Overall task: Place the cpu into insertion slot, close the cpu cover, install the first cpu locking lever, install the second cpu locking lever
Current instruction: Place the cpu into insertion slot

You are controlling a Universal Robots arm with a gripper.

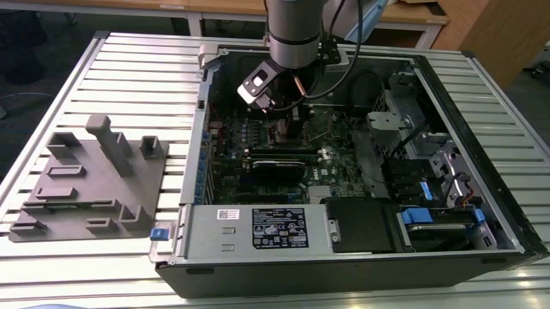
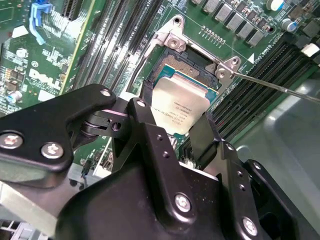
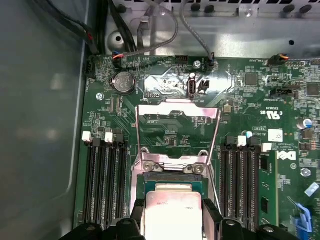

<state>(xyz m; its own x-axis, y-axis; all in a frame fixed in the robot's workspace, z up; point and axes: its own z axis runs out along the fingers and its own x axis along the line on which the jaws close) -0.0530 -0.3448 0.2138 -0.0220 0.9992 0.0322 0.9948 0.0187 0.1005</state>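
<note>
Table: the slatted metal table [image 1: 51,84] reaches past the case on the exterior view's left, giving room there.
Fixture: a grey moulded block [image 1: 86,187] with upright posts stands on the table, well apart from the arm.
Case: the open computer case [image 1: 193,148] walls the work in on all sides; the arm [image 1: 292,26] comes down near its far wall.
Label: a white printed label [image 1: 279,226] sits on the grey box at the case's near edge.
Gripper: the gripper [image 1: 288,119] [image 2: 172,117] [image 3: 173,212] hangs over the green board [image 1: 257,174], its fingers [image 2: 145,120] pinching two opposite edges of the cpu.
Cpu: the cpu [image 2: 180,100] [image 3: 172,200], dark print on its pale top, is over the open socket [image 2: 185,65]; whether it is seated cannot be told.
Cpu cover: the cpu cover [image 3: 177,112] is swung open, away from the socket.
Lever: a thin lever rod [image 2: 280,86] juts out from the hinge.
Flanks: memory slots [image 3: 105,185] run close along both sides of the socket.
Right: drive bays with blue clips [image 1: 414,215] crowd the exterior view's right.
</note>
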